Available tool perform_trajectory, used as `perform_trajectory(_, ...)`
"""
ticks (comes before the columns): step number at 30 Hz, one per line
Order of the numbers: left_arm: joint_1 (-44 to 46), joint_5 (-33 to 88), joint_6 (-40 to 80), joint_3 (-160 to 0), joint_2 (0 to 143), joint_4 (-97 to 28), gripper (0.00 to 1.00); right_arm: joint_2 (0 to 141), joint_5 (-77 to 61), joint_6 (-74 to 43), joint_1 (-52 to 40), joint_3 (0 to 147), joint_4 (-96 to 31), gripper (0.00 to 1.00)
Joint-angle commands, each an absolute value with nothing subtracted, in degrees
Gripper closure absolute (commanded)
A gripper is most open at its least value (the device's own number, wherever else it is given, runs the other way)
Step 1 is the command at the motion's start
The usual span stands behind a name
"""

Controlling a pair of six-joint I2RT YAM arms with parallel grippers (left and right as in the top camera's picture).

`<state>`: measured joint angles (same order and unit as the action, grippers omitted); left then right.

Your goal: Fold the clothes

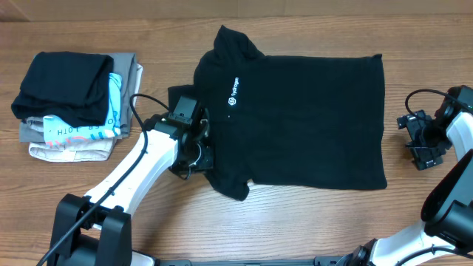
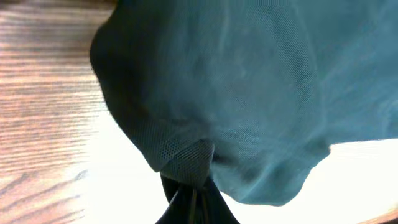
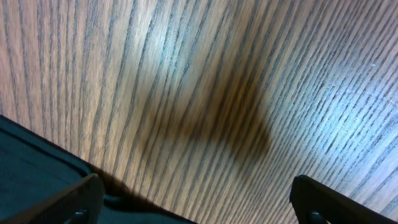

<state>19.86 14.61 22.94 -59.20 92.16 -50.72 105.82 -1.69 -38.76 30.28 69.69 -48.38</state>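
The black T-shirt (image 1: pixel 310 111) lies spread on the wooden table, its white chest logo (image 1: pixel 233 92) facing up. One sleeve points to the far side and the other towards the near edge. My left gripper (image 1: pixel 196 151) is at the shirt's left edge by the near sleeve and is shut on a pinch of its fabric. In the left wrist view the shirt (image 2: pixel 261 93) hangs bunched from the closed jaws (image 2: pixel 193 186). My right gripper (image 1: pixel 423 140) is open and empty over bare wood, to the right of the shirt's hem. In the right wrist view its jaws (image 3: pixel 199 199) are wide apart, with the shirt's edge (image 3: pixel 31 177) at lower left.
A stack of folded garments (image 1: pixel 74 103) sits at the far left of the table, black on top, then light-blue-and-white print, grey and beige. The left arm (image 1: pixel 133 174) reaches in from the near left edge.
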Motion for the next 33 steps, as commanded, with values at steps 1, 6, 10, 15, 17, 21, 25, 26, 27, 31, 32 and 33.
perform_trajectory(1, 19.79, 13.63, 26.74, -60.16, 92.14, -46.96, 0.96, 105.86, -1.80, -38.85, 30.13, 70.48, -48.05, 0.00)
perform_trajectory(6, 19.92, 12.43, 27.31, -60.14, 93.08, -40.10, 0.96, 105.86, -1.83, -38.85, 30.13, 70.48, -48.05, 0.00)
perform_trajectory(10, 19.94, 12.45, 27.51, -60.14, 95.83, -35.90, 0.96, 105.86, -1.83, -38.85, 30.13, 70.48, -48.05, 0.00)
perform_trajectory(15, 19.94, 12.38, 27.46, -60.14, 101.47, -30.17, 0.96, 105.86, -1.83, -38.85, 30.13, 70.48, -48.05, 0.00)
perform_trajectory(17, 19.90, 12.01, 27.46, -60.14, 103.42, -27.05, 0.96, 105.86, -1.83, -38.85, 30.13, 70.48, -48.05, 0.00)
perform_trajectory(21, 19.75, 12.05, 27.46, -60.16, 104.55, -20.01, 0.96, 105.86, -1.83, -38.85, 30.13, 70.48, -48.05, 0.00)
perform_trajectory(25, 19.75, 12.01, 27.44, -60.29, 104.07, -14.26, 0.96, 105.86, -1.83, -38.85, 30.13, 70.48, -48.05, 0.00)
perform_trajectory(26, 19.75, 11.60, 27.46, -60.27, 104.09, -13.76, 0.93, 105.86, -1.83, -38.85, 30.13, 70.48, -48.05, 0.00)
perform_trajectory(27, 19.75, 11.42, 27.44, -60.27, 104.09, -13.87, 0.83, 105.86, -1.83, -38.85, 30.13, 70.48, -48.05, 0.00)
perform_trajectory(31, 19.73, 11.51, 26.26, -60.55, 103.90, -14.50, 0.59, 105.86, -1.83, -38.85, 30.13, 70.48, -48.05, 0.00)
perform_trajectory(32, 19.75, 11.68, 25.76, -61.01, 103.61, -15.42, 0.53, 105.86, -1.83, -38.85, 30.13, 70.48, -48.05, 0.00)
perform_trajectory(33, 19.75, 11.66, 25.67, -61.73, 102.91, -17.26, 0.50, 105.86, -1.83, -38.85, 30.13, 70.48, -48.05, 0.00)
